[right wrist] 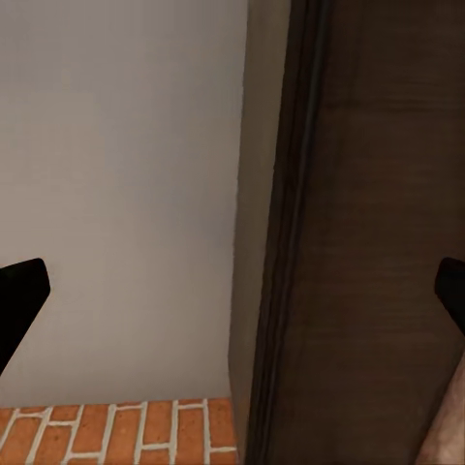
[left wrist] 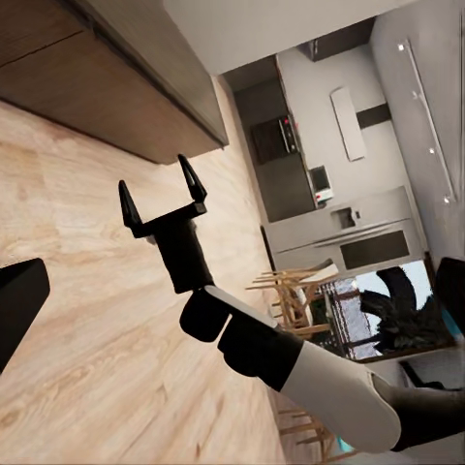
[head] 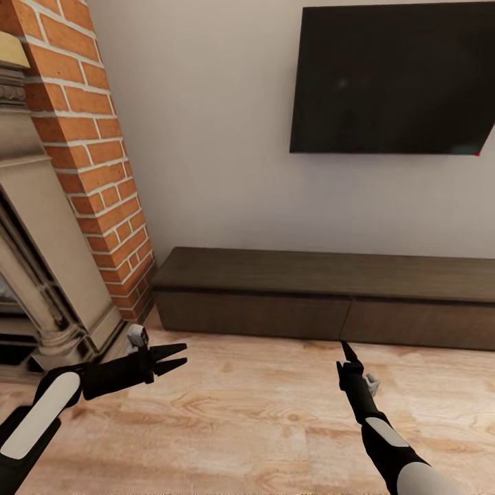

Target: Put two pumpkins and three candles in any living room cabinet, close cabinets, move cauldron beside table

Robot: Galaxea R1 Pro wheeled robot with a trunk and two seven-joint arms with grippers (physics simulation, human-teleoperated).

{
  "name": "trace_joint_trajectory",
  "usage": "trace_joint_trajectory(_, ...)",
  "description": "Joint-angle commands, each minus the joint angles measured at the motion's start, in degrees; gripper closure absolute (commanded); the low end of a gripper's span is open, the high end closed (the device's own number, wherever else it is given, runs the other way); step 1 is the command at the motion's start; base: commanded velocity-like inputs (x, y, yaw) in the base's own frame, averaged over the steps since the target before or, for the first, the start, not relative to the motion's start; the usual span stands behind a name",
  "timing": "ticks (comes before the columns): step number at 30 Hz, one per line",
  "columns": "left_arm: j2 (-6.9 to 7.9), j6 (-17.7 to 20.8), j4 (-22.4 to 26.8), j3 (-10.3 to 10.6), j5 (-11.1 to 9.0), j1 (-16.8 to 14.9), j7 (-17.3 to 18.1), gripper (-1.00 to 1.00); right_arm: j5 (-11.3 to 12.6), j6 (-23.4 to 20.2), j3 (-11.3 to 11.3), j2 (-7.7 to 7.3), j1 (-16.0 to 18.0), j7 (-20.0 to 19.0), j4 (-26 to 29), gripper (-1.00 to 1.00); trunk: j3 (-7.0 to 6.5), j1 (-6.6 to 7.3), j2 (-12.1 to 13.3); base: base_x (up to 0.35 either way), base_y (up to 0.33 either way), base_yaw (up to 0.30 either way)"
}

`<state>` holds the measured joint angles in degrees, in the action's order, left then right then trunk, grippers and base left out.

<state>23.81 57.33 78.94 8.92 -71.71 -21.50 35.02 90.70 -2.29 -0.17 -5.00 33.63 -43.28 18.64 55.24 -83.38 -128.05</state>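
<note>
The cabinet (head: 275, 313) is the long low dark-brown unit against the white wall, and both of its flat fronts look shut. My left gripper (head: 177, 357) hovers open over the floor near the cabinet's left end, fingers pointing right. My right gripper (head: 348, 352) points at the cabinet's middle, a short way in front of it. The left wrist view shows the right gripper (left wrist: 155, 174) with its fingers spread and nothing between them. The right wrist view looks along the cabinet (right wrist: 387, 242) top and the wall. The pumpkins, candles, cauldron and table are out of view.
A brick column (head: 96, 158) and a stone-coloured fireplace (head: 41, 261) stand close on the left. A black TV (head: 395, 75) hangs above the cabinet. Pale wood floor (head: 261, 419) lies under both arms. The left wrist view reaches a far kitchen with a fridge (left wrist: 358, 232) and wooden chairs (left wrist: 291, 291).
</note>
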Motion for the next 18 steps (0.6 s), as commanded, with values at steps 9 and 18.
trace_joint_trajectory(9, 0.09, 0.2, 0.0, 0.1, -1.0, 0.4, 0.3, -1.00, 0.3, -0.3, 0.0, 0.63, 0.1, -0.4, 0.0, -1.00, 1.67, -1.97, -3.6, 0.000, 0.000, 0.000)
trace_joint_trajectory(18, 0.10, 0.2, 0.0, 0.1, -1.1, 0.5, 0.3, -1.00, 0.3, -0.3, 0.2, 0.69, 0.1, -4.4, 0.0, -1.00, 3.28, -3.95, -7.3, 0.000, 0.000, 0.000)
